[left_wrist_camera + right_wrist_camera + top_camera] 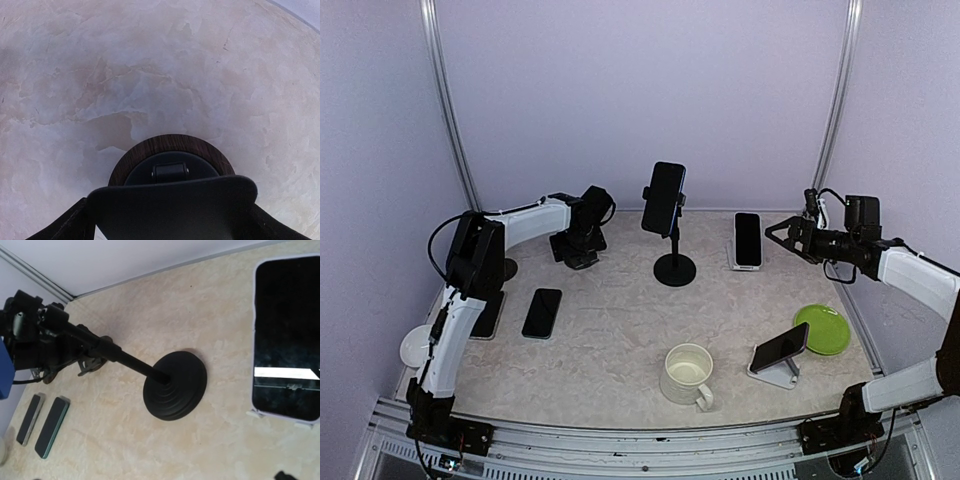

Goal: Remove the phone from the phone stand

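Note:
A black phone [664, 198] sits clamped atop a tall black stand [674, 270] at the table's middle back; its base also shows in the right wrist view [175, 385]. A second phone [747, 240] leans on a white stand, also in the right wrist view [287, 337]. A third phone [779, 348] rests on a white stand at the front right. My right gripper [782, 235] is open and empty, just right of the second phone. My left gripper [582, 250] hangs over a small stand with a round wood-rimmed base [170, 147]. Its fingers [60, 227] flank a black slab [172, 210].
Two phones [542, 312] [488, 315] lie flat at the left, also in the right wrist view [51, 426]. A white mug [688, 375] stands at the front middle, a green plate [823, 328] at the right, a white dish [417, 345] at the left edge.

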`<act>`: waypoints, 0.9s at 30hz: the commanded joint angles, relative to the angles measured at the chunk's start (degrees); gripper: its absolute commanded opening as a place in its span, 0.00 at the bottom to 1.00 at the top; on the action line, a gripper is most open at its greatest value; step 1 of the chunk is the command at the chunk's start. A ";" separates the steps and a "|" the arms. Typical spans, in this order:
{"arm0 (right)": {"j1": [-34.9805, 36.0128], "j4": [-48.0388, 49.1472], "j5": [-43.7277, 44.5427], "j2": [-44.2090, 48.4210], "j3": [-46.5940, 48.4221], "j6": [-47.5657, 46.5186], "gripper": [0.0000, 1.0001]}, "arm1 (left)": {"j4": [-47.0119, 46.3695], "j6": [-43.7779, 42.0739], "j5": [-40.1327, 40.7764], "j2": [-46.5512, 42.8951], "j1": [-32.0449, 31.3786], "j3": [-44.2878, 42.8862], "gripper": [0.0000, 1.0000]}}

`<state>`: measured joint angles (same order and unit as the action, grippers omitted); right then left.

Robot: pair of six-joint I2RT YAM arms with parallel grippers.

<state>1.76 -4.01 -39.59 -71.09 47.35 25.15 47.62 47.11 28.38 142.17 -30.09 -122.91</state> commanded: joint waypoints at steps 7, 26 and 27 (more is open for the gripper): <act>0.44 0.45 0.44 -0.11 1.48 0.77 1.00 | -9.10 -9.86 -8.91 -6.46 4.11 11.37 0.62; 0.44 0.99 0.55 2.44 -0.49 0.78 1.00 | -19.27 -37.18 -21.08 -19.21 11.53 29.21 0.60; 0.44 1.07 0.49 2.41 -0.46 2.01 1.00 | -20.03 -37.63 -22.24 -19.70 11.96 30.25 0.60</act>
<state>1.76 -3.97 -39.18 -70.28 47.40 25.63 31.03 15.46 9.56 126.50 -19.53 -96.09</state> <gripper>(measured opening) 0.999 0.690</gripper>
